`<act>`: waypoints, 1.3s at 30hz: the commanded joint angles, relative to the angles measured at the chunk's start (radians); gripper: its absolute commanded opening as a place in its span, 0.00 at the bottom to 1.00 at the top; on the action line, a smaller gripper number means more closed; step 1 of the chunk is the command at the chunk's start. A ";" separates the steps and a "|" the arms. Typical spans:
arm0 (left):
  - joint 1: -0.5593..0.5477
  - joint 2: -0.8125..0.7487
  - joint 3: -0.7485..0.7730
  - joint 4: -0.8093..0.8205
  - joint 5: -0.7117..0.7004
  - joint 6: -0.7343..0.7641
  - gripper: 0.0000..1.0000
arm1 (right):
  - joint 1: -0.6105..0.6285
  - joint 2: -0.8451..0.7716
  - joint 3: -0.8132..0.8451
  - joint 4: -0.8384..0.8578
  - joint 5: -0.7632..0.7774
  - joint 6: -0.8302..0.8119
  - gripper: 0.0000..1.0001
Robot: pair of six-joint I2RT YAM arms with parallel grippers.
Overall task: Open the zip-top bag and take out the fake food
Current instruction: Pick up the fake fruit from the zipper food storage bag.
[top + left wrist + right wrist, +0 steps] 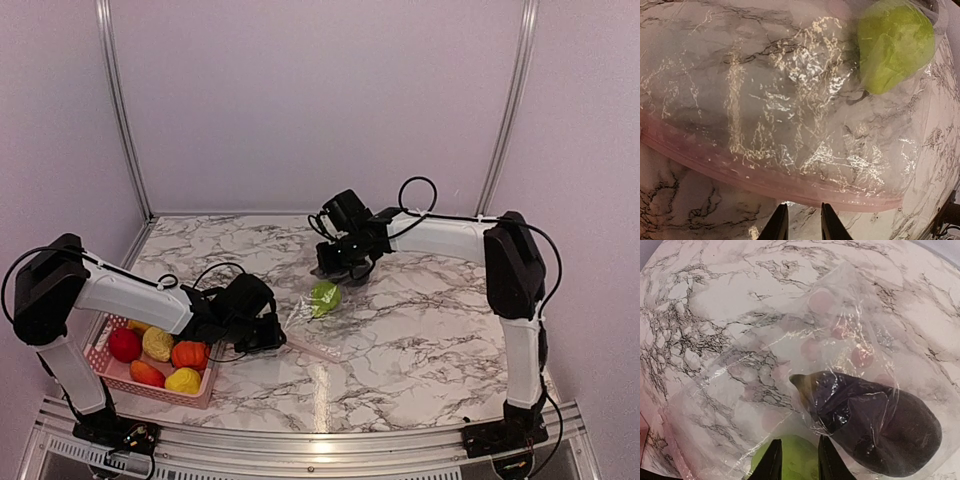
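Observation:
The clear zip-top bag (325,330) lies flat on the marble, its pink zip strip (765,182) toward my left arm. Two pieces of fake food remain inside: a green piece (324,297) and a dark purple eggplant (880,425). My left gripper (272,335) sits low at the zip edge. Its fingers are narrowly apart with only marble between them, their tips just short of the strip. My right gripper (340,270) hovers over the bag's far end, fingers slightly apart above the green piece (795,460), beside the eggplant.
A pink mesh basket (150,390) stands at the near left beside my left arm. It holds a red apple (124,344), an orange pumpkin (189,354) and yellow pieces. Frame posts rise at the back corners.

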 commanded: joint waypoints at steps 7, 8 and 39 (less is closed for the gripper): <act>-0.011 -0.065 -0.027 -0.034 -0.011 0.020 0.25 | -0.011 -0.047 -0.065 -0.014 0.031 0.021 0.19; -0.012 -0.071 -0.036 -0.035 -0.011 0.021 0.25 | -0.011 -0.048 -0.069 -0.014 0.031 0.024 0.17; -0.034 0.037 -0.009 0.066 0.016 0.006 0.26 | 0.052 0.013 -0.132 0.017 -0.017 0.058 0.21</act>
